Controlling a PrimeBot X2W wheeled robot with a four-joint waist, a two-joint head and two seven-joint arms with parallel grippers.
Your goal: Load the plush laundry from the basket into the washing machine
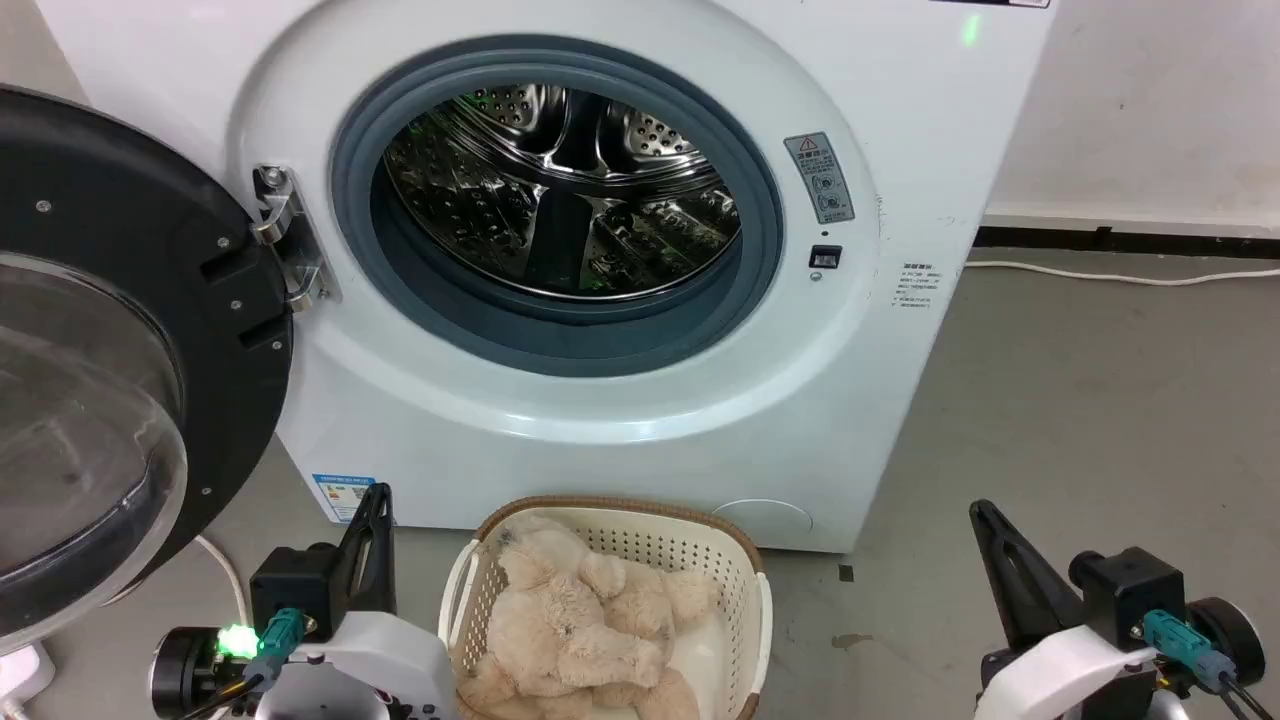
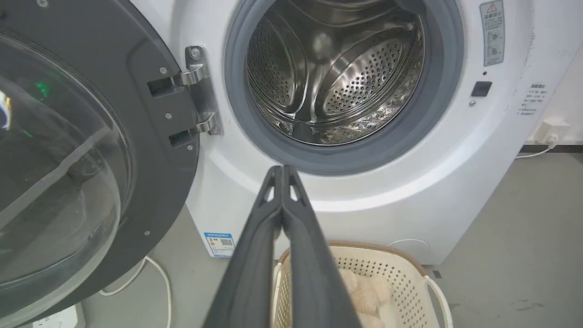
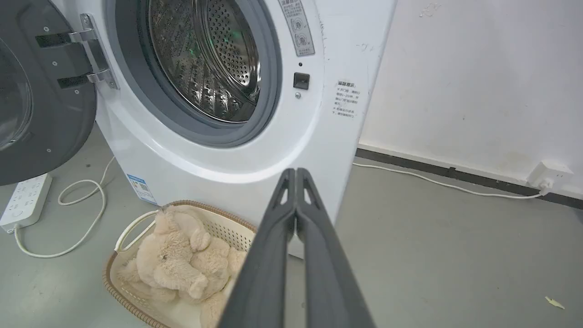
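The cream-beige plush bear [image 1: 575, 625] lies curled in the cream perforated basket [image 1: 735, 570] on the floor, right in front of the white washing machine [image 1: 620, 420]. Its drum [image 1: 560, 190] stands bare behind the grey gasket, and the black-framed glass door [image 1: 110, 350] is swung wide to the left. My left gripper [image 1: 375, 497] is shut, left of the basket and apart from it. My right gripper [image 1: 982, 512] is shut too, well to the basket's right. In the wrist views the left gripper [image 2: 282, 169] and right gripper [image 3: 295, 172] show closed fingertips, with the bear [image 3: 177, 259] below.
A white cable [image 1: 1120, 275] runs along the floor by the wall at the right, to a plug [image 3: 549, 175]. A power strip [image 3: 25, 200] with a looped cord lies on the floor under the open door. Grey floor stretches to the right of the machine.
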